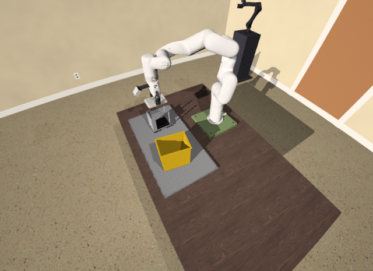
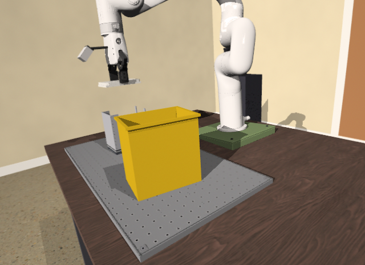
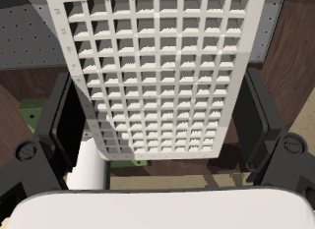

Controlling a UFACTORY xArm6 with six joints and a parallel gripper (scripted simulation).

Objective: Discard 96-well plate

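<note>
My gripper (image 2: 118,76) is shut on a white 96-well plate (image 2: 118,82) and holds it level, high above the stack rack K1 (image 2: 111,133). In the wrist view the plate (image 3: 157,66) fills the frame between my two dark fingers, well side towards the camera. In the top view the plate (image 1: 155,101) hangs just behind the grey rack (image 1: 159,121), whose inside looks dark. The lower plate is hidden from me. The yellow plastics bin W1 (image 1: 173,150) stands upright on the grey perforated board, in front of the rack; it also shows in the exterior view (image 2: 160,150).
The grey perforated board (image 2: 165,194) lies on a dark wooden table. My arm's green base plate (image 1: 214,122) is to the right of the rack. A black pedestal (image 1: 246,52) with a small dark arm stands behind the table.
</note>
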